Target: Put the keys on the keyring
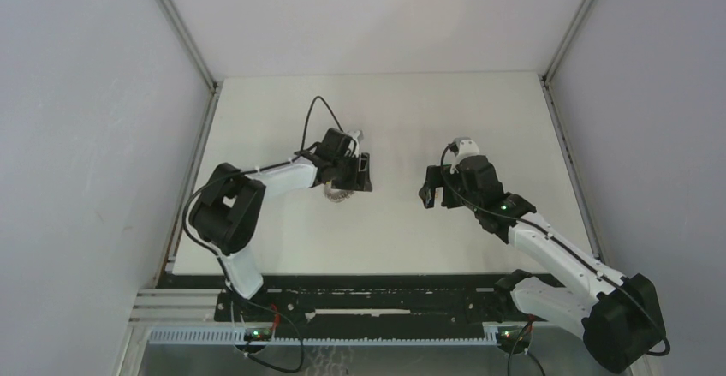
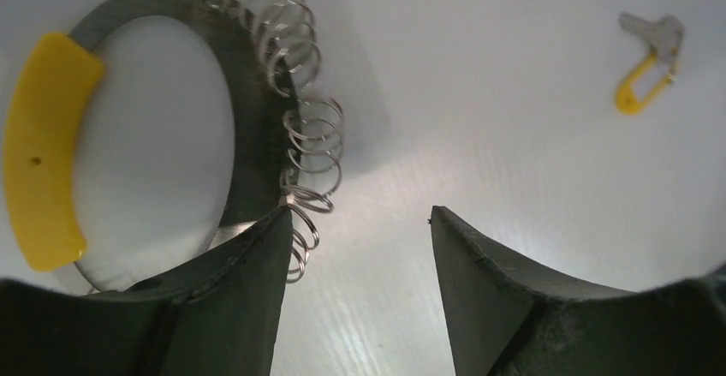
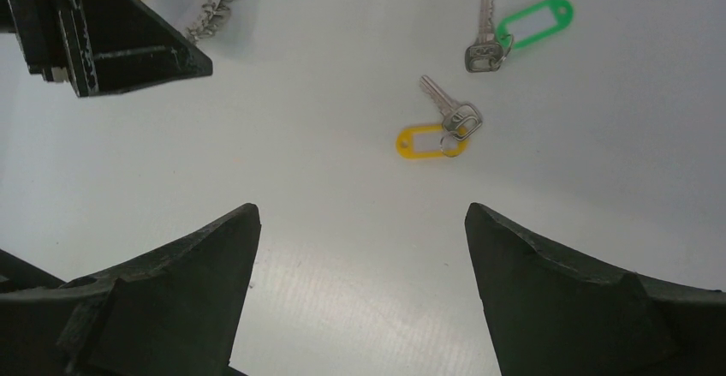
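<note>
The keyring [image 2: 257,119] is a large dark grey ring with a yellow section [image 2: 47,149] and a row of small wire rings [image 2: 300,76] along its rim. It lies on the white table under my left gripper [image 2: 360,213]. That gripper is open: its left finger [image 2: 231,290] covers the ring's rim and some of the small wire rings show between the jaws. Two keys lie apart on the table, one with a green tag [image 3: 514,29], one with a yellow-orange tag [image 3: 441,128], ahead of my open, empty right gripper [image 3: 360,209]. The top view shows both grippers, left [image 1: 364,173] and right [image 1: 431,194], facing each other.
The white table [image 1: 385,239] is walled by grey panels on the left and right. In the right wrist view the left gripper's black fingers [image 3: 103,33] fill the top left corner. The yellow-tagged key [image 2: 651,59] also shows at the upper right of the left wrist view.
</note>
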